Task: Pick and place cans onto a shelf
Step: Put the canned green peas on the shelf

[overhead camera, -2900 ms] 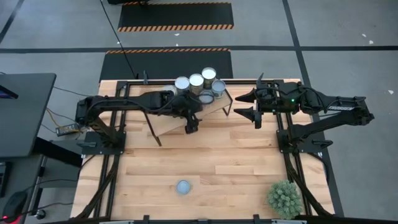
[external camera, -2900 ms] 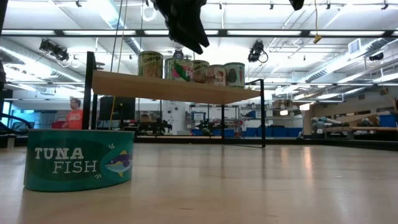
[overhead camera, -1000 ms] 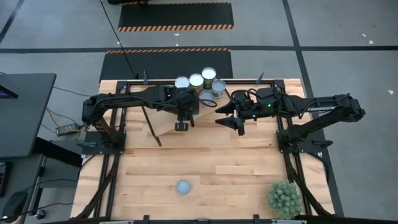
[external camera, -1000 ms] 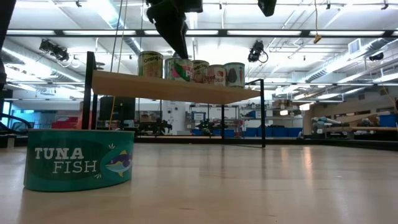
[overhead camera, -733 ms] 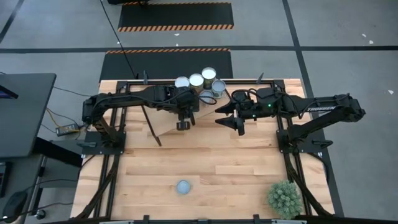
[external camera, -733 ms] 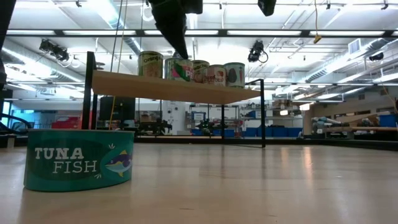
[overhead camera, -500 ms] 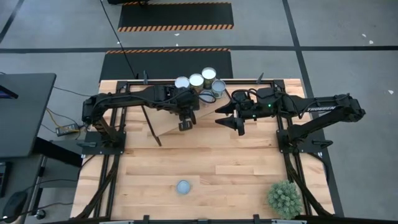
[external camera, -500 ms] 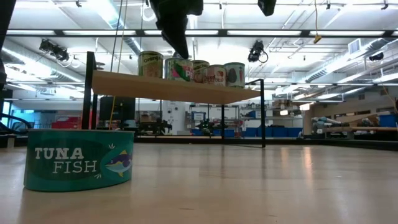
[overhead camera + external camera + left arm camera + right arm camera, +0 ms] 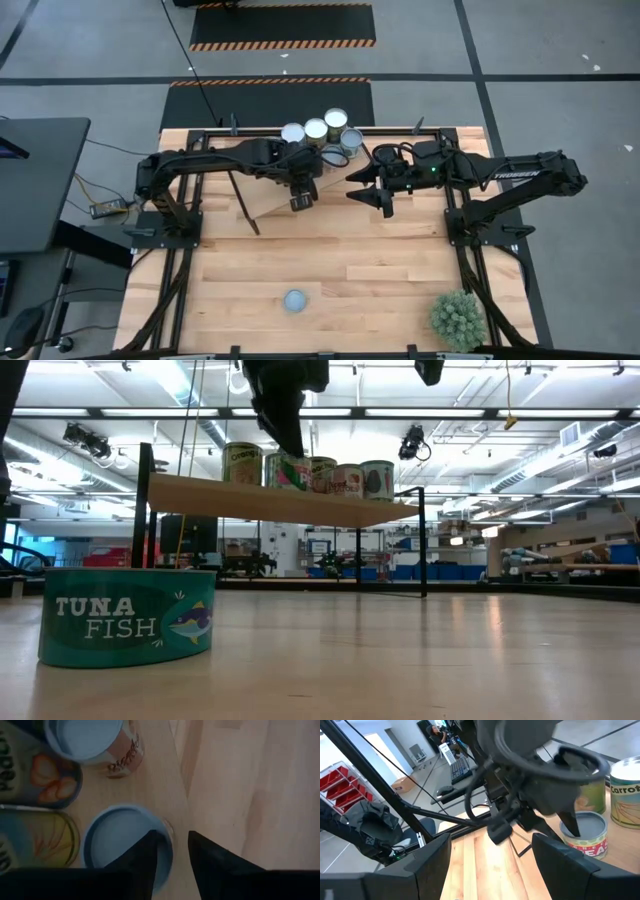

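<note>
The tilted wooden shelf (image 9: 262,203) (image 9: 270,502) bears several cans (image 9: 316,128) (image 9: 347,480), standing upright on their bases. My left gripper (image 9: 299,200) (image 9: 179,842) hangs over the shelf's near edge, pointing steeply down, narrowly open. One finger is over a blue-topped can (image 9: 117,837) (image 9: 589,834) and the other outside that can's rim, with bare shelf wood in the gap. My right gripper (image 9: 368,193) (image 9: 492,860) waits open, level, beside the shelf's right end. A teal tuna can (image 9: 294,300) (image 9: 127,616) sits flat on the table near its front edge. My left gripper has one finger (image 9: 147,852) reaching down from above over the blue-topped can's lid, close to its rim (image 9: 167,827). Whether that finger touches the lid I cannot tell. The can stands upright on the shelf.
A green spiky plant (image 9: 458,318) stands at the table's near right corner. The shelf's thin black legs (image 9: 422,540) reach down to the tabletop. Bare wooden tabletop (image 9: 380,260) lies between the shelf and the tuna can.
My left gripper has rolled a little about the line it points along while staying over the shelf's near edge. The cans have kept still, and my right gripper has moved sideways toward the shelf.
</note>
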`<state>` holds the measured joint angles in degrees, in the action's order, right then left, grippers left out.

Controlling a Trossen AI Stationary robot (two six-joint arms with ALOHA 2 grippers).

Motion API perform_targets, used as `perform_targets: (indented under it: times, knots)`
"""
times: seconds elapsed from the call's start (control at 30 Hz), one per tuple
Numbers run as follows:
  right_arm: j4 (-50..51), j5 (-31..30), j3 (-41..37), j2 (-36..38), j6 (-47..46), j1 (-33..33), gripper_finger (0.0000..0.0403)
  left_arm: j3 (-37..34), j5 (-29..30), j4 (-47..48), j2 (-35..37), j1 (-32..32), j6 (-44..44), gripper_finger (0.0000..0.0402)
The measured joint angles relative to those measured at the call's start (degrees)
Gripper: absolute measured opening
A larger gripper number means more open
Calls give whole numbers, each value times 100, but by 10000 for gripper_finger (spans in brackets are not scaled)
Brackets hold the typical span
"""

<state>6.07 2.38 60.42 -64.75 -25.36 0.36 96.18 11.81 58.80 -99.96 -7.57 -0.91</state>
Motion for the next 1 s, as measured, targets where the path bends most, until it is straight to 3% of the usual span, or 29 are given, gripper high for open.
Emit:
perform_targets:
  times: [0.27, 0.6, 0.77, 1.0]
  knots:
    - [-4, 2, 0, 0, -15, 0, 284, 0, 103, -35, -60, 7, 158, 103]
    - [-48, 6, 0, 0, -23, 2, 284, 2, 86, -36, -60, -15, 1947, 36]
    - [-62, 23, 0, 0, -61, 1, 284, 2, -22, -40, -60, -85, 2515, 33]
    - [-90, 22, 0, 0, -61, 2, 284, 2, -229, -58, -60, -258, 2226, 57]
